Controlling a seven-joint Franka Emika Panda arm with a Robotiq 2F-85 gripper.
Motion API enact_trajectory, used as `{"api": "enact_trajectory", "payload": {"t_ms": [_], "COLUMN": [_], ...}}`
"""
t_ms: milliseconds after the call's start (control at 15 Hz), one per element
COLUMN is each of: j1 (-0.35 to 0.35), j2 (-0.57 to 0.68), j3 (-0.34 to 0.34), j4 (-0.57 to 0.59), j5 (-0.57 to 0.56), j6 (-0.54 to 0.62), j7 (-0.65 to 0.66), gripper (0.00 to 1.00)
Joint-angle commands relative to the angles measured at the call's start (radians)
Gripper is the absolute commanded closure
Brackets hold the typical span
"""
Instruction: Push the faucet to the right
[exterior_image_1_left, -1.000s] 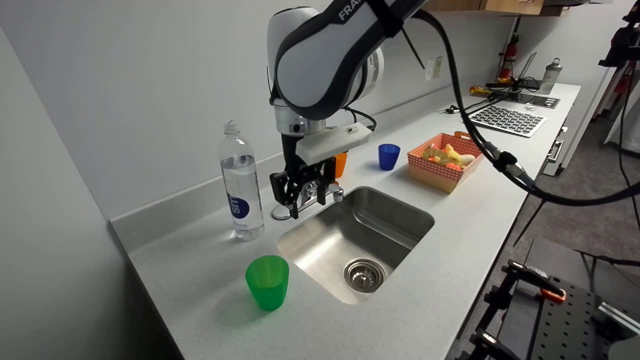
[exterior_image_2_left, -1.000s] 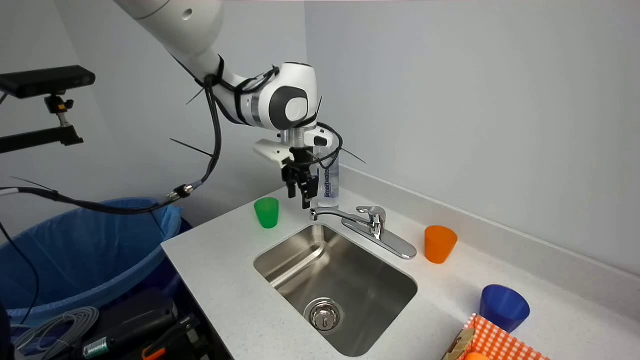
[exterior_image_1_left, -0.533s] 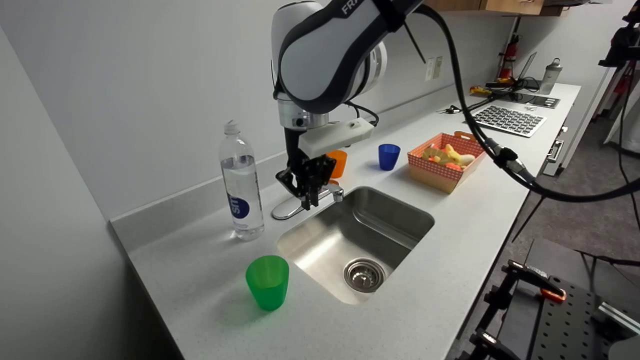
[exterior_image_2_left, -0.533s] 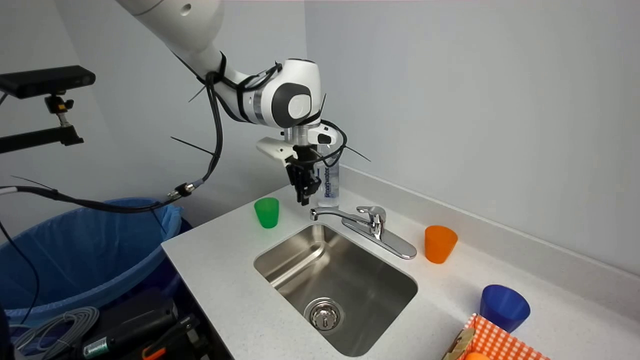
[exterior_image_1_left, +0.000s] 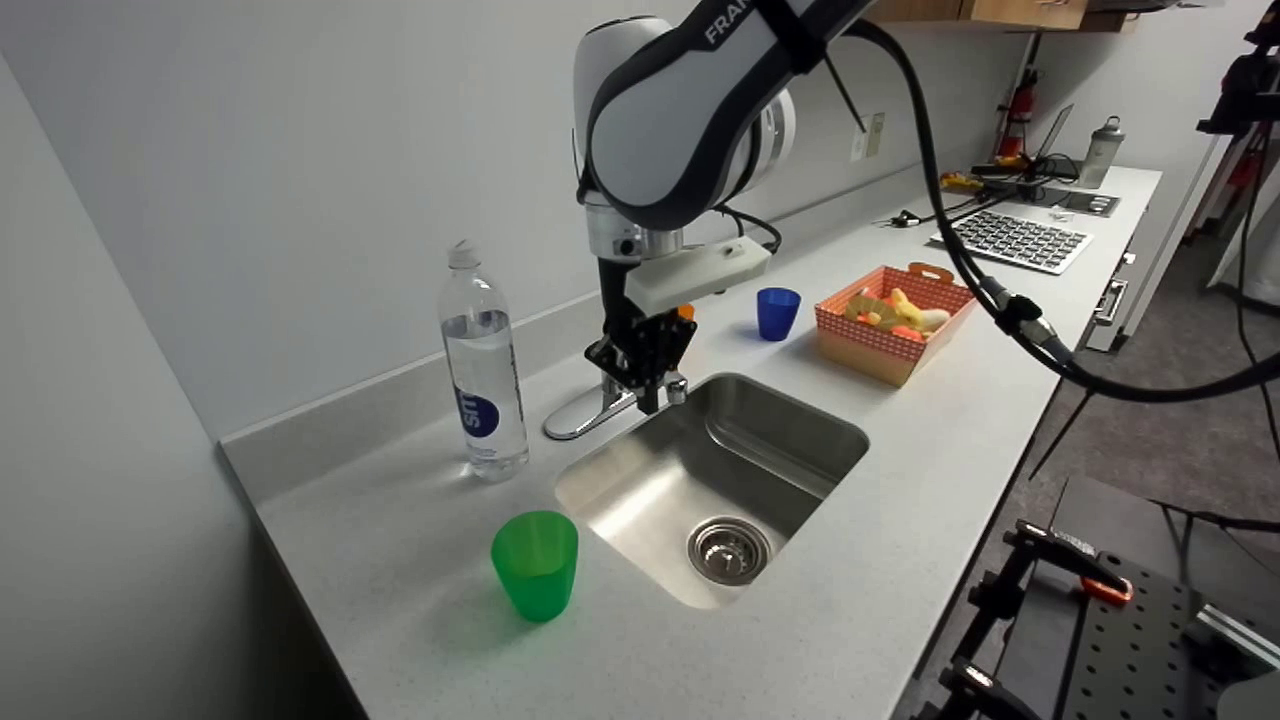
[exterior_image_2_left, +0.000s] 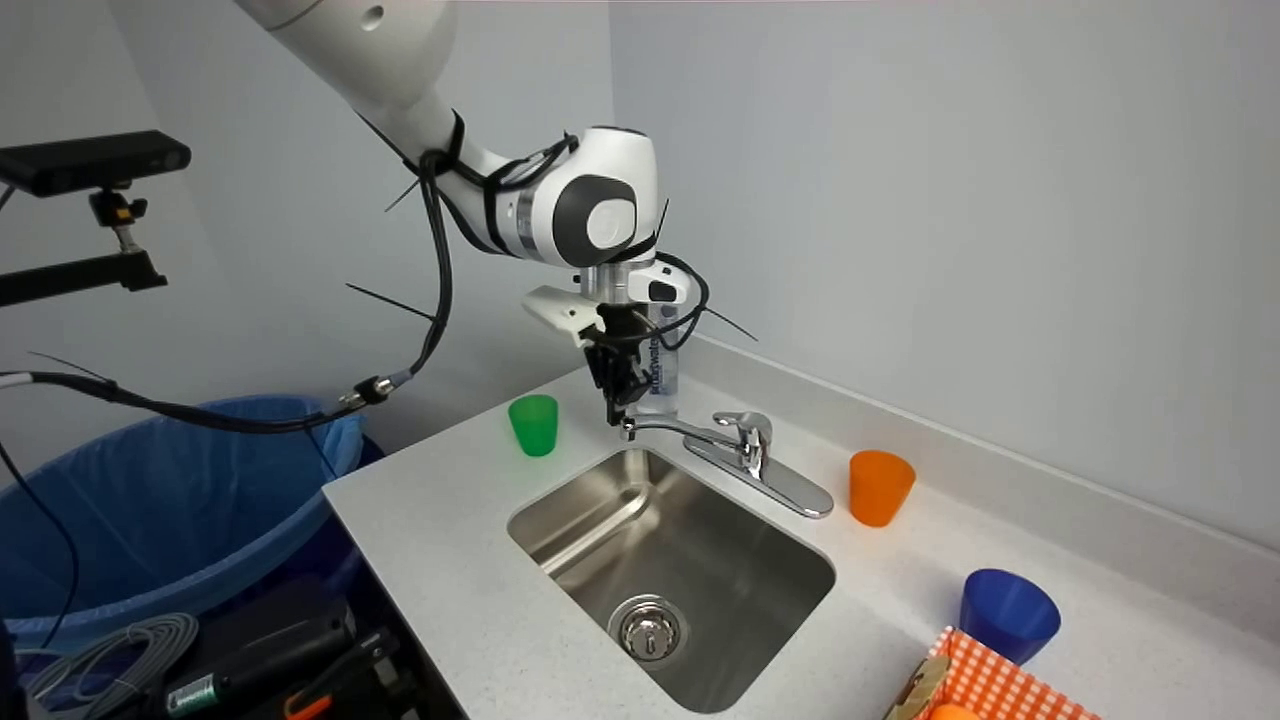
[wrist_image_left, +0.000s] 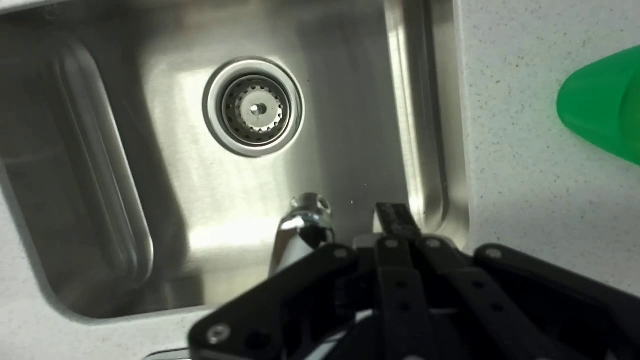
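The chrome faucet (exterior_image_2_left: 752, 440) stands behind the sink, its low spout (exterior_image_2_left: 665, 424) pointing toward the green cup's side in an exterior view. My gripper (exterior_image_2_left: 615, 417) is shut, with nothing seen between its fingers, and its tips are close by the spout's end. In the wrist view the spout tip (wrist_image_left: 302, 230) lies just left of the shut gripper (wrist_image_left: 397, 220); the finger links hide the rest of the spout. Whether they touch cannot be told. In an exterior view the gripper (exterior_image_1_left: 649, 402) covers most of the faucet, leaving its base plate (exterior_image_1_left: 575, 420) and spout tip (exterior_image_1_left: 677, 388) visible.
A steel sink (exterior_image_2_left: 560, 590) lies below the spout. The water bottle (exterior_image_1_left: 485, 390) stands close behind the gripper. A green cup (exterior_image_1_left: 535, 570) is on the counter beside the sink. Orange (exterior_image_2_left: 880, 490) and blue (exterior_image_2_left: 1008, 615) cups and a checkered basket (exterior_image_1_left: 880, 340) stand past the faucet.
The gripper's fingers have closed together. The arm has moved rightward in both exterior views, dipping over the last half second toward the spout's end. The faucet looks unmoved.
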Motion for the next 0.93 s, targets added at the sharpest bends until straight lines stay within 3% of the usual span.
{"api": "enact_trajectory", "payload": {"t_ms": [0,867], "j1": [-0.019,-0.104], "j2": [-0.074,-0.158], "j3": [-0.007,-0.079], "j4": [-0.083,-0.173], "j5": [0.01,-0.002], "j6": [0.029,0.062], "j7": [-0.009,0.016], "gripper": [1.0,1.0]}}
